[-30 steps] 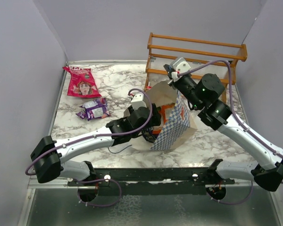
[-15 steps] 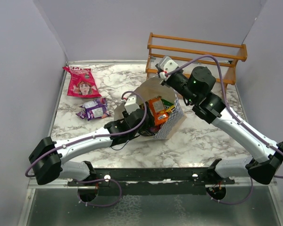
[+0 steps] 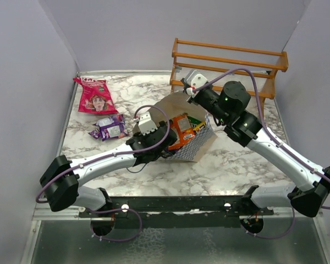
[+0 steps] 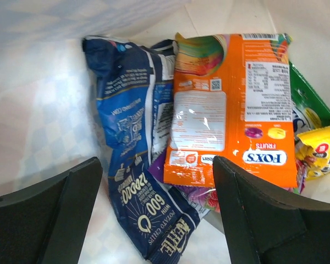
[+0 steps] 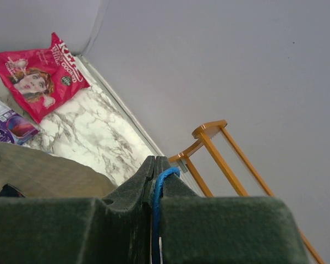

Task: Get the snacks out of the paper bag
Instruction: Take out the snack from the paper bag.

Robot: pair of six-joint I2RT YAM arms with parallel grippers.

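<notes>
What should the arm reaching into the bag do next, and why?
Probably ease the left gripper forward and close on the orange packet: its jaws stand open inside the paper bag, the packet lies on top just ahead, and the right gripper pinches the blue cord handle, holding the bag.

The left claw [image 4: 157, 165] stands wide inside the paper bag [image 3: 195, 148]; a blue packet [image 4: 132, 137] and an orange packet [image 4: 231, 110] fill the way ahead; the right claw [image 5: 155, 165], pinched on the bag's cord [image 5: 157, 203], bars its far side; a rack [image 3: 231, 58] blocks the table's [image 3: 236, 165] far right corner; the near right corner lies open.
</notes>
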